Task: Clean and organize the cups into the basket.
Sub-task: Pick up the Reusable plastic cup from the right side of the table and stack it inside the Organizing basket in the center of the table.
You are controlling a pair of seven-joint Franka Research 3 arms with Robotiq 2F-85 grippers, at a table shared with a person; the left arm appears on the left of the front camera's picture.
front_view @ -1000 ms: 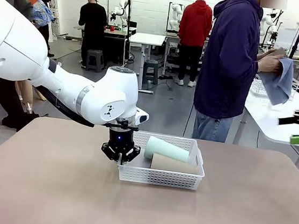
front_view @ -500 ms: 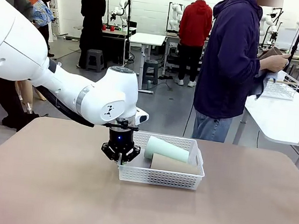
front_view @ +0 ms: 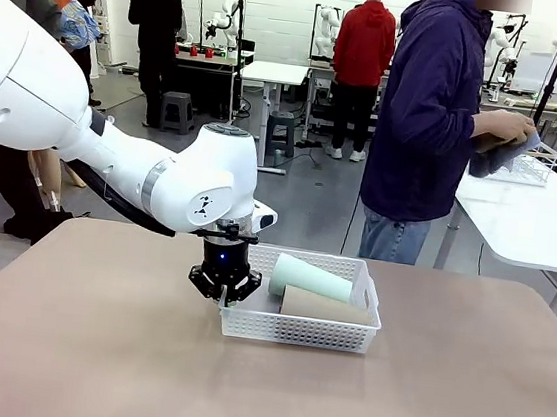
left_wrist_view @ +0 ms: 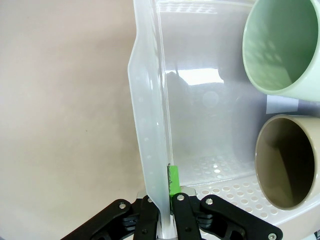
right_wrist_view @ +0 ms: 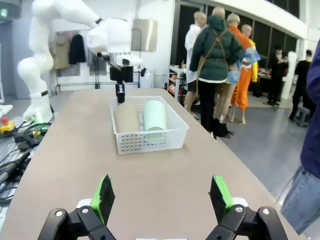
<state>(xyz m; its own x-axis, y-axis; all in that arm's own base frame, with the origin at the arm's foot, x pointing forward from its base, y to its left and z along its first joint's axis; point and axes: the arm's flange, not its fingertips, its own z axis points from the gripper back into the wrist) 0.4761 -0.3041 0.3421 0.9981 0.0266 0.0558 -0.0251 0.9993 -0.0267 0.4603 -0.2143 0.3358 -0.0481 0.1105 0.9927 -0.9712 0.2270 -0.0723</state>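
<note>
The white basket [front_view: 297,330] sits mid-table with a pale green cup [front_view: 311,278] and a tan cup [front_view: 324,305] lying side by side in it. My left gripper [front_view: 221,291] points down at the basket's left end and is shut on its wall. In the left wrist view the gripper [left_wrist_view: 161,200] pinches the thin basket wall [left_wrist_view: 148,125], and the mouths of the green cup [left_wrist_view: 282,45] and tan cup [left_wrist_view: 290,160] face the camera. My right gripper [right_wrist_view: 162,197] is open and holds nothing, well short of the basket [right_wrist_view: 150,140].
A person in a dark hoodie stands behind the table and holds a blue-grey cloth [front_view: 496,158] around what looks like a tan cup. A wire-mesh basket [front_view: 525,166] sits on the white side table [front_view: 519,221]. Bare tabletop lies around the white basket.
My right gripper has slid out of the front view at the right edge. The person's hands and the cloth have come lower. The left arm and the basket have not moved.
</note>
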